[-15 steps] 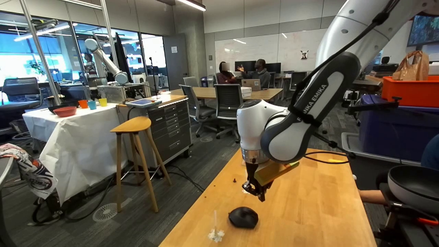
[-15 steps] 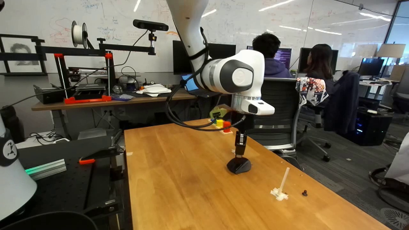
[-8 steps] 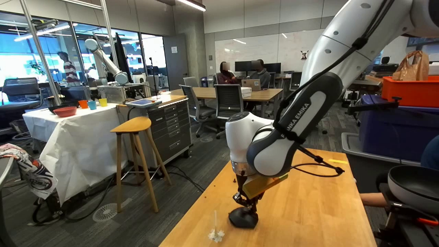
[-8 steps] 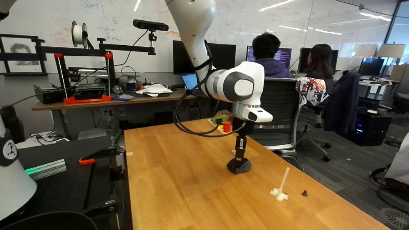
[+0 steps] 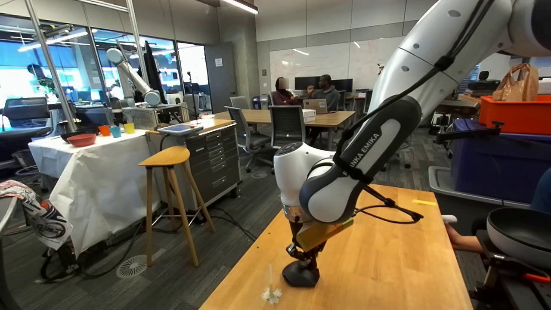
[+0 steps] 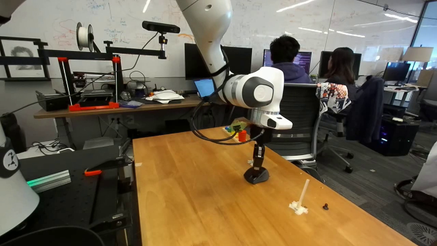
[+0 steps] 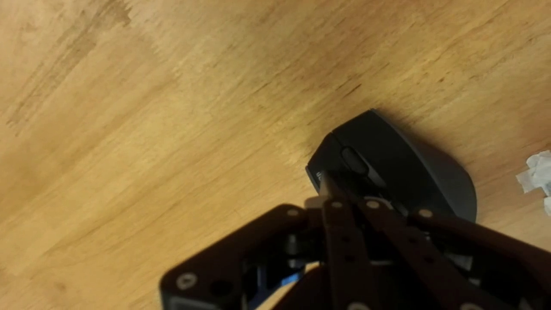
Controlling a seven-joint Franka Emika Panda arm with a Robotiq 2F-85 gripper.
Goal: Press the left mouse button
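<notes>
The gripper (image 6: 256, 166) points down, its two fingers drawn together and holding nothing that I can see, and look at those tips: right on the front of the black computer mouse (image 7: 398, 165)! In the wrist view they sit over the left mouse button (image 7: 329, 154), hiding part of it, just beside the scroll wheel (image 7: 355, 160). Whether the button is pushed in, I cannot tell. The mouse lies on the wooden table (image 6: 191, 191), and near it a thin pale stick (image 6: 303, 192) stands up from a patch of white tape (image 6: 298, 208), with a small dark knob (image 6: 325, 206) close by. Up at the far end in an exterior view, there's a red block (image 6: 242, 136), and beyond the table a person in a purple hoodie (image 6: 288, 71) sits before a lit monitor (image 6: 303, 59)!
</notes>
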